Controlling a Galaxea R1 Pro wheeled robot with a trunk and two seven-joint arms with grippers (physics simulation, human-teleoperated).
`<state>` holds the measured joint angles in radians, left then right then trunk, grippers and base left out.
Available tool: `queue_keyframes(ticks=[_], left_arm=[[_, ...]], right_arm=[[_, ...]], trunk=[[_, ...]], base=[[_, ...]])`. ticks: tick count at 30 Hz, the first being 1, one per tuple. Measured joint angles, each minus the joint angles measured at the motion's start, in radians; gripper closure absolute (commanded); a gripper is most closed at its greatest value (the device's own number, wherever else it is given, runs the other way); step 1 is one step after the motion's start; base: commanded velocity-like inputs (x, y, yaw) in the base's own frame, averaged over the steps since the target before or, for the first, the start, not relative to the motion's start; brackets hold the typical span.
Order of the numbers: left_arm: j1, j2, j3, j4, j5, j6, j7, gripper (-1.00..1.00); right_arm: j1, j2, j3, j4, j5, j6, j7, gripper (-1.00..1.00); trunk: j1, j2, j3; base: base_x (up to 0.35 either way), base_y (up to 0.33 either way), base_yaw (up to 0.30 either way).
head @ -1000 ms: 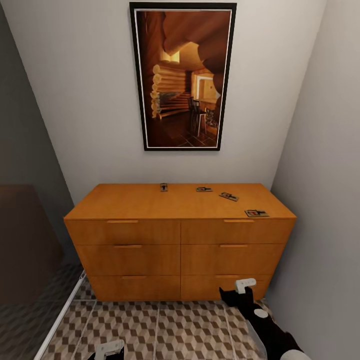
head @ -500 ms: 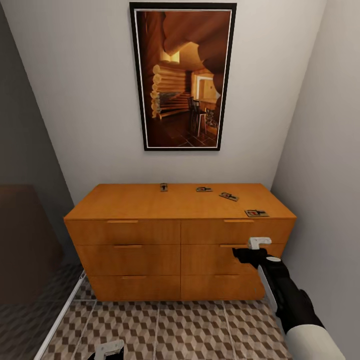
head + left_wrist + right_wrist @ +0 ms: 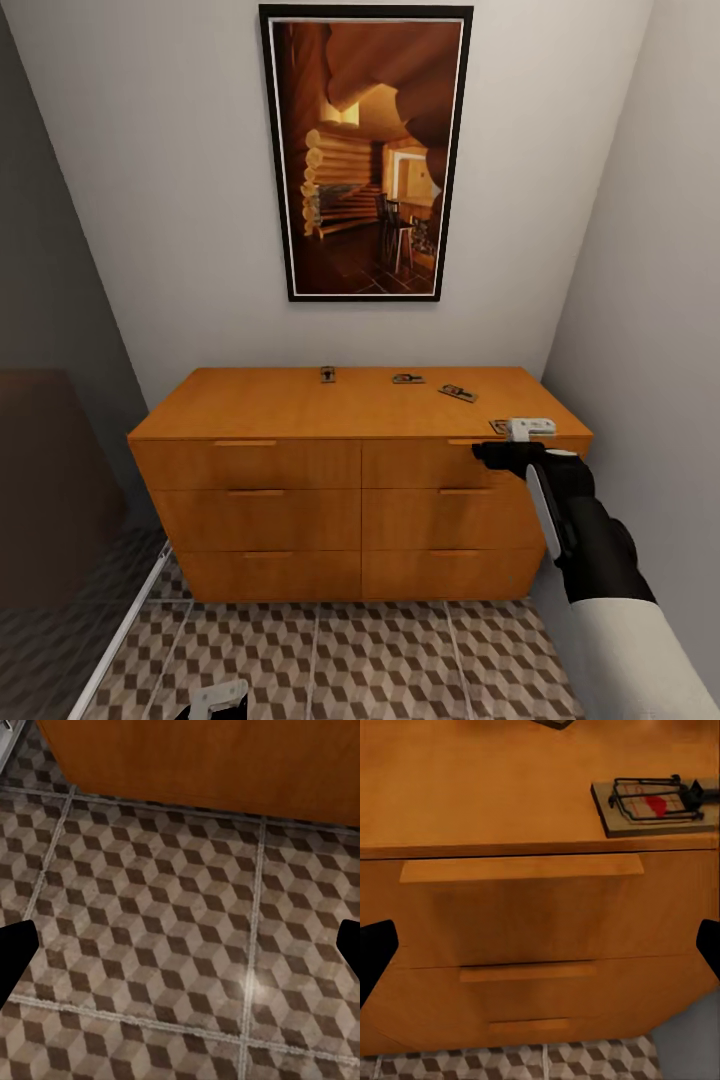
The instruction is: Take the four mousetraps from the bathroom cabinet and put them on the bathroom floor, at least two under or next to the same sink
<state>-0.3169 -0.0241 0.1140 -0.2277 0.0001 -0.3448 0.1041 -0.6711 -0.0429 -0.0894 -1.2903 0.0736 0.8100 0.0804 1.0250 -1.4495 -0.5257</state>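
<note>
The right arm (image 3: 590,545) is black with a white stripe, then white higher up. The right gripper (image 3: 530,430) has a small white block. Its fingertips (image 3: 376,952) look black.

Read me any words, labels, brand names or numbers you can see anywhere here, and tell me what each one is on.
None: no readable text.
The mousetrap near the cabinet edge has a red patch, no lettering.
The framed picture shows a log interior, no words.
The floor tiles carry a cube pattern.
</note>
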Motion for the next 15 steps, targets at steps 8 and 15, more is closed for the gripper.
queue_keyframes(ticks=[8, 15], left_arm=[[0.0, -0.001, 0.0, 0.0, 0.0, 0.0, 0.0, -1.0], [0.0, -0.001, 0.0, 0.0, 0.0, 0.0, 0.0, -1.0]], right_arm=[[-0.071, 0.0, 0.0, -0.003, 0.002, 0.079, -0.001, -1.0], [-0.089, 0.0, 0.003, -0.002, 0.002, 0.094, -0.001, -1.0]], trunk=[[0.0, 0.0, 0.0], [0.0, 0.0, 0.0]], base=[[0.0, 0.0, 0.0], [0.0, 0.0, 0.0]])
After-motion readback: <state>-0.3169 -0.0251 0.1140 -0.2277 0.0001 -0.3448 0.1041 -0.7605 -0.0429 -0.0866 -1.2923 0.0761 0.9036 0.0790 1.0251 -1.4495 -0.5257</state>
